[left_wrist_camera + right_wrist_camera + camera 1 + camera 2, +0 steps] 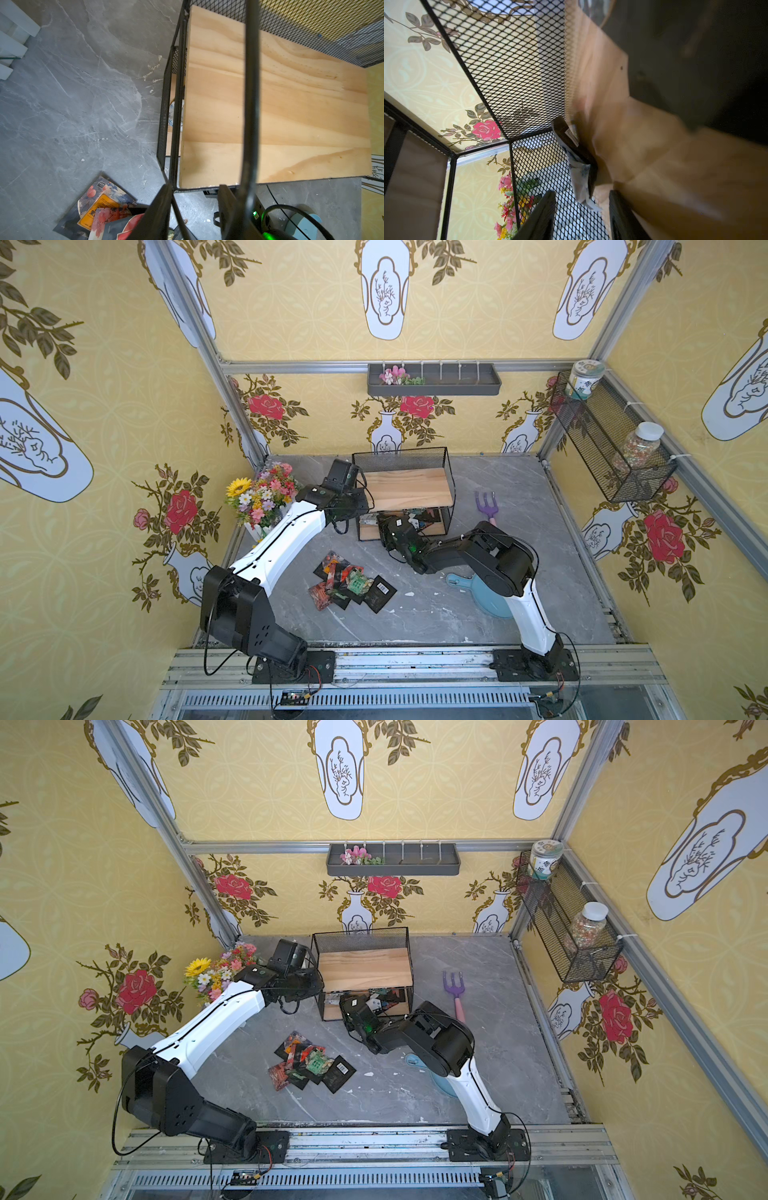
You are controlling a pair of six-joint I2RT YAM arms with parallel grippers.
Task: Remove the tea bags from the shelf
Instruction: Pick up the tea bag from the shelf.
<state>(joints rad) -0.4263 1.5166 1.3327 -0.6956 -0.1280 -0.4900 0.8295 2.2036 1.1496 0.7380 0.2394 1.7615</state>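
Right gripper (581,192) first: my jaws stand spread inside the lower tier of the shelf (409,487), nothing pinched yet. The near tip of a whitish sachet (579,178) just reaches between them, and a dark sachet (571,137) is stacked against it, both tilted up from the pale wooden board near the mesh corner. My left gripper (195,185) is parted too, straddling the thin wire post at the frame's upper front corner; I judge it is there to steady the rack. To do this well I should slide in low, get the soft, crinkled edge of the white sachet between both pads, and close only once it sits deep, since these thin, glossy squares look apt to slip or fan apart. Stiff diamond mesh close by leaves little room to swing. More tea bags (419,516) show in that tier, while a pile (351,583) lies on the grey marbled table (436,614)
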